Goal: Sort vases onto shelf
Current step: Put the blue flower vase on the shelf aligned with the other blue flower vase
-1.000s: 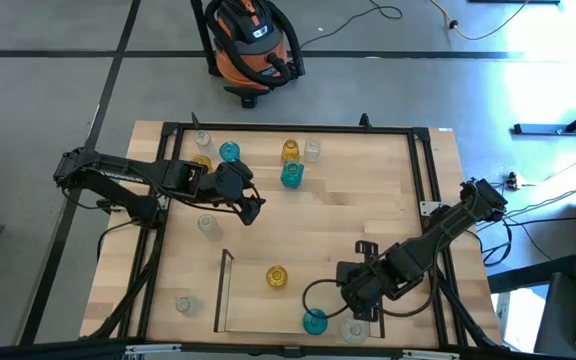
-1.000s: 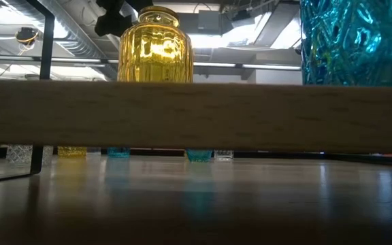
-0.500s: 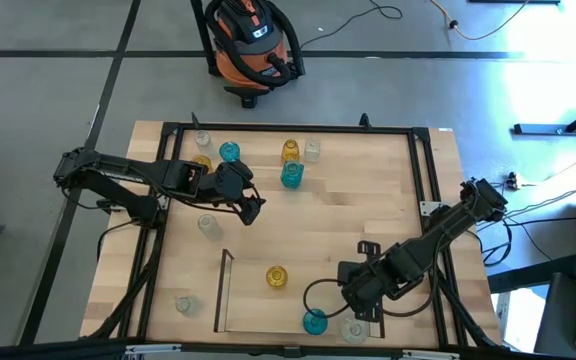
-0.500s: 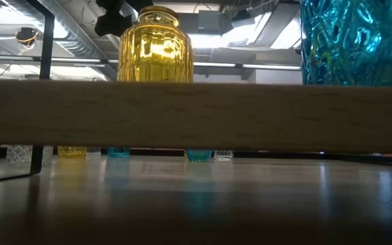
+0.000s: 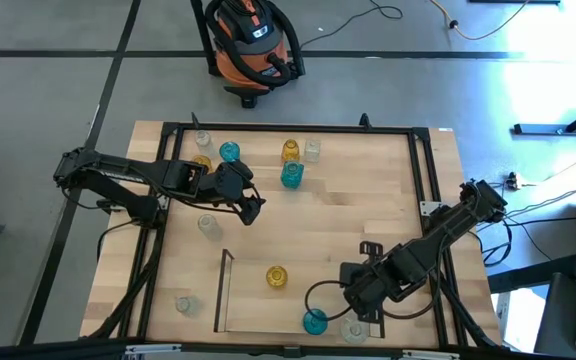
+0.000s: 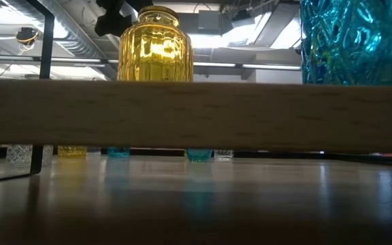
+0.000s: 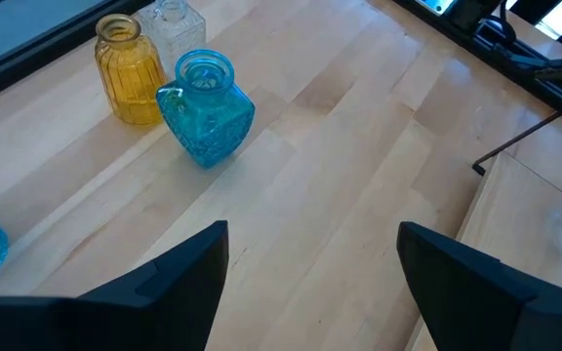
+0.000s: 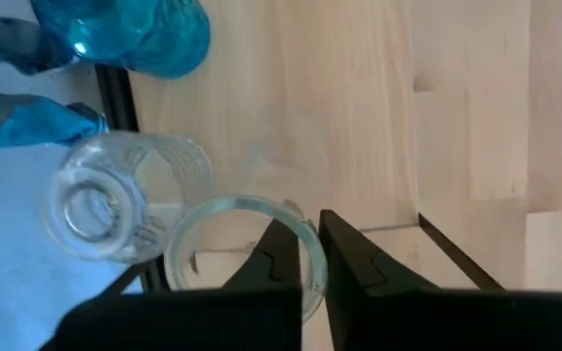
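Mid-placement of a clear glass vase [image 8: 237, 255] at the shelf [image 5: 230, 320], by the look of it. Right gripper [image 5: 360, 312] low at the shelf's open end, fingers clenched on the vase's rim, one finger inside the mouth and one outside. Just beside it, a second clear vase [image 8: 100, 207] and a teal vase [image 5: 314, 322] on the shelf; an amber vase [image 5: 276, 276] farther in. Left gripper [image 5: 253, 208] well beyond the shelf's far rail, jaws released and empty, facing a teal vase [image 7: 206, 119], an amber vase [image 7: 130, 68] and a clear one. Next, probably: setting down upright, opening, lifting straight off without nudging neighbours.
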